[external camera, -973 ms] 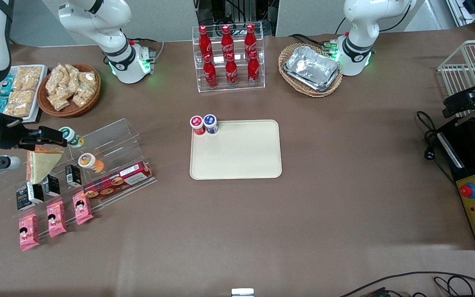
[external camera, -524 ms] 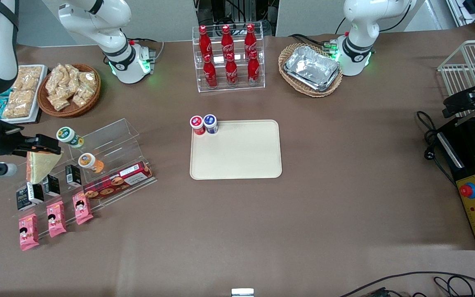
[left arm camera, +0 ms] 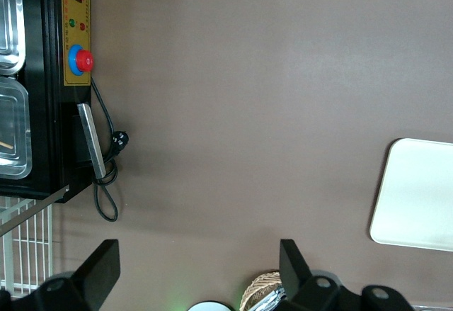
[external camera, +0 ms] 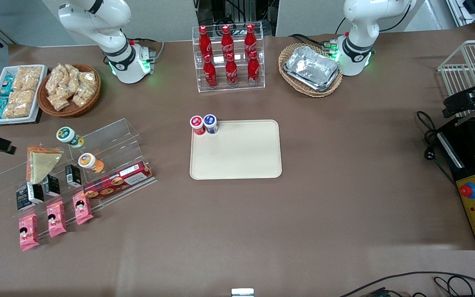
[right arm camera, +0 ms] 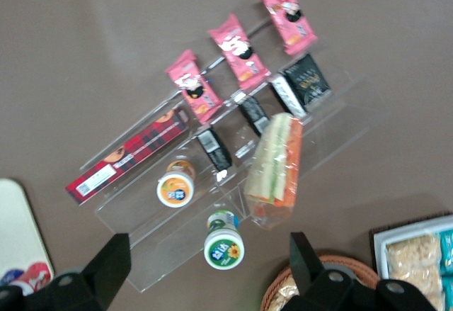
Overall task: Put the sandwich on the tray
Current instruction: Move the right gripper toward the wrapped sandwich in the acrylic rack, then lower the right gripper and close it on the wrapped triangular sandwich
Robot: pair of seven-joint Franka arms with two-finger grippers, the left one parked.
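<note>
While the jaws stood open with nothing between them, they hung high above the clear rack, well clear of the sandwich. That wrapped wedge lay on the rack, with the green-capped jar just beside it and small black packets nearer the front camera. Pink packets sat on the lowest step. On the surface near the middle lay the tray, well apart from the sandwich, with two small jars at one corner.

Pink snack packets, cola bottles, foil trays, cracker basket.
</note>
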